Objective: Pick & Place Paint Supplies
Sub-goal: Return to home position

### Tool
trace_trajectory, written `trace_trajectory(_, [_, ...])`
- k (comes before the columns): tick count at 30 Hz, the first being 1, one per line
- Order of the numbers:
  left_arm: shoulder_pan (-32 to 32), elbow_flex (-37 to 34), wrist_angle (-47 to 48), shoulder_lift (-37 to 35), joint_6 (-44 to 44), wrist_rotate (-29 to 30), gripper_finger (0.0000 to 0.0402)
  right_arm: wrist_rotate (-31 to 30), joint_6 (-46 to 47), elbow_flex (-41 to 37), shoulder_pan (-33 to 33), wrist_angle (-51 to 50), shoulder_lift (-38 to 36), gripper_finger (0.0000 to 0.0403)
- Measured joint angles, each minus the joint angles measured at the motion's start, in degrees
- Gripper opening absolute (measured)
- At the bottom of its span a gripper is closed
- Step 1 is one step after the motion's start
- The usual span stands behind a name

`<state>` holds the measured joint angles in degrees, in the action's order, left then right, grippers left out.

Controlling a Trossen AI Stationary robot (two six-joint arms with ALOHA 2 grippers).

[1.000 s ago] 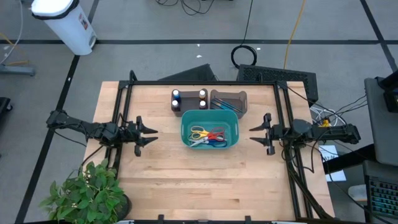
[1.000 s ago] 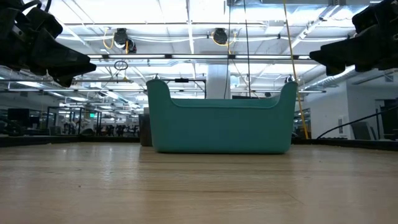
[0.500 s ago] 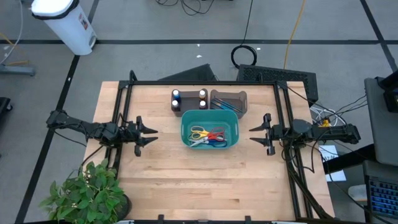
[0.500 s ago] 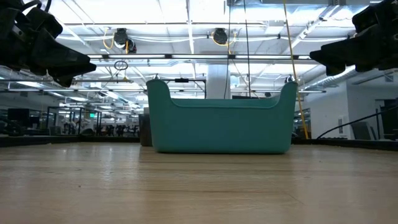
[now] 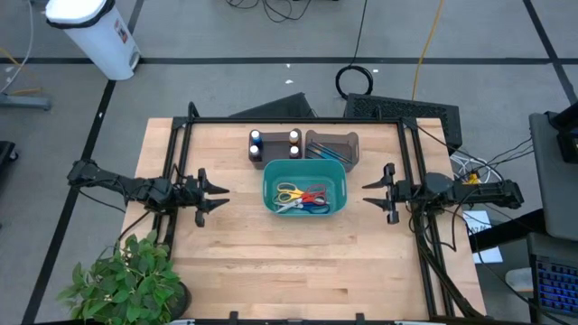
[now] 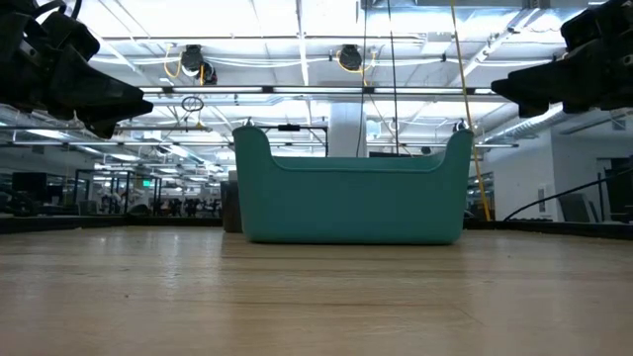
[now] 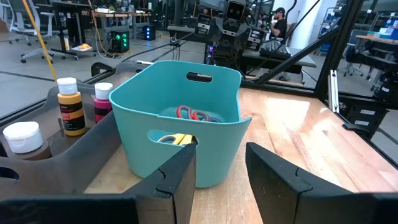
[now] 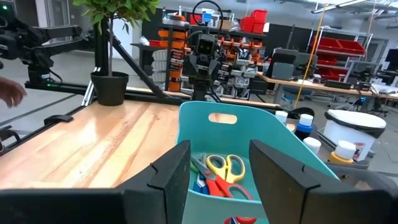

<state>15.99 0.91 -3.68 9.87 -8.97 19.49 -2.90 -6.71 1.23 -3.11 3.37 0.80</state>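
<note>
Small paint bottles (image 5: 274, 143) stand in a dark tray at the far side of the table. In the left wrist view they show as an amber bottle (image 7: 71, 107) and white-capped ones (image 7: 102, 98). Thin blue brushes (image 5: 330, 153) lie in a second dark tray (image 5: 332, 144) beside it. A teal bin (image 5: 304, 188) just in front holds the scissors (image 5: 302, 197). My left gripper (image 5: 219, 194) hovers open and empty left of the bin. My right gripper (image 5: 367, 193) hovers open and empty right of it. Both point at the bin.
The black frame rails (image 5: 176, 171) run along the table's left, right and far edges. A potted plant (image 5: 122, 280) stands at the near left corner. Bare wood (image 5: 298, 262) lies in front of the bin. A person's hand (image 8: 9, 93) shows beyond the table in the right wrist view.
</note>
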Motion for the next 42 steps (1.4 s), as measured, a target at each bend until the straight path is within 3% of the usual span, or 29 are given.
trace_trajectory(14, [-0.01, -0.08, -13.34, -0.02, -1.14, 0.09, 0.0147, -0.02, 0.01, 0.00, 0.00, 0.57, 0.00, 0.0155])
trace_trajectory(20, [-0.89, -0.07, -10.65, -0.02, 3.55, -1.01, 0.0147, -0.02, 0.00, 0.00, 0.02, 0.67, 0.00, 0.0155])
trace_trajectory(28, [-7.14, -0.04, -6.40, -0.02, 1.90, -1.78, 0.0147, -0.02, 0.00, 0.00, 0.02, 0.69, 0.00, 0.0155])
trace_trajectory(31, [-9.33, -0.04, -5.53, -0.16, 1.33, -5.02, 0.0147, -0.02, -0.01, 0.00, 0.02, 0.69, 0.00, 0.0155])
trace_trajectory(34, [-11.00, 0.02, -4.96, -1.21, 1.32, -8.05, 0.0147, -0.02, -0.01, 0.00, 0.02, 0.67, 0.02, 0.0155])
trace_trajectory(42, [-12.72, 0.07, 1.38, -6.80, 0.68, -9.36, 0.0147, 0.00, -0.01, 0.00, 0.02, 0.70, 0.00, 0.0155])
